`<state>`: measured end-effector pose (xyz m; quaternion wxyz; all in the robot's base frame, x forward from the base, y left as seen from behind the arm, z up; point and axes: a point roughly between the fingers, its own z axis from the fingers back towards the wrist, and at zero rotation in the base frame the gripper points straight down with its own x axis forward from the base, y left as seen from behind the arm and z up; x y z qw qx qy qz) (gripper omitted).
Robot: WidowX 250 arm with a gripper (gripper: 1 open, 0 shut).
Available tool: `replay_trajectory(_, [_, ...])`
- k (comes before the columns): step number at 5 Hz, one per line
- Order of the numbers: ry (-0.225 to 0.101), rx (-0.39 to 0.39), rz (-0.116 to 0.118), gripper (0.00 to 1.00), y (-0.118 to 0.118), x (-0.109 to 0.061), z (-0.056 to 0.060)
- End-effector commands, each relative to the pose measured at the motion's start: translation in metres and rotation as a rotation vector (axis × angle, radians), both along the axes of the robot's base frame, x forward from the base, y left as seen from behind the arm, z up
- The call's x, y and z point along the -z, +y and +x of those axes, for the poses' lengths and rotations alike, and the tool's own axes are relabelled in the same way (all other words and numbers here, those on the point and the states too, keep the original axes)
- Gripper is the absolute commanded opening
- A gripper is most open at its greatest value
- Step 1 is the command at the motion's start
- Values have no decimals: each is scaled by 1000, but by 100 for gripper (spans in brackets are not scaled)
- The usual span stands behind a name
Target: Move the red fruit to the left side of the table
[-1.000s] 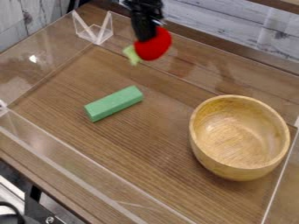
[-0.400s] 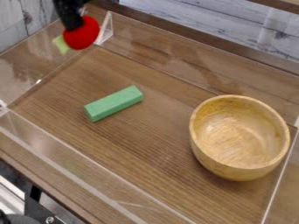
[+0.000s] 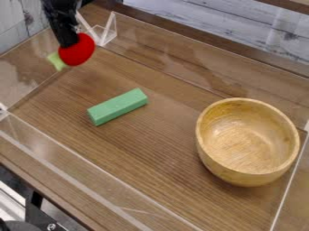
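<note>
We are seeing the pincer (image 3: 68,43) coming down from the top left corner of the view, and it is pointing straight down. Its fingers are standing narrow and they are clamping the red fruit (image 3: 78,50) from above. The fruit is hanging under the dark fingers, with its small green leafy end (image 3: 57,60) pointing to the left and a little downward. We cannot tell if the fruit is touching the table (image 3: 169,90) or if it is just above it.

The fruit is sitting over the far left part of the table, near the clear acrylic wall (image 3: 36,54) on that side and close to the folded clear corner piece (image 3: 107,30) at the back.

The wooden bowl (image 3: 248,141) is standing at the right side of the table, well apart from the pincer. Inside it we are seeing only bare wood.

The green block (image 3: 117,106) is lying flat and slanted on the wood, between the fruit and the bowl but nearer to the fruit, and it is touching neither.
</note>
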<state>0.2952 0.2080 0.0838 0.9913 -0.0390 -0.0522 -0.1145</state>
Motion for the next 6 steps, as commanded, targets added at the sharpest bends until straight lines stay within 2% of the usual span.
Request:
replay_trajectory(1, [-38, -70, 29, 0, 8, -13, 10])
replay_trajectory(3, [-30, -143, 3, 0, 6, -14, 2])
replay_trajectory(5, [-23, -219, -25, 0, 1, -26, 2])
replay_trajectory(6, [-20, -226, -35, 0, 9, -28, 5])
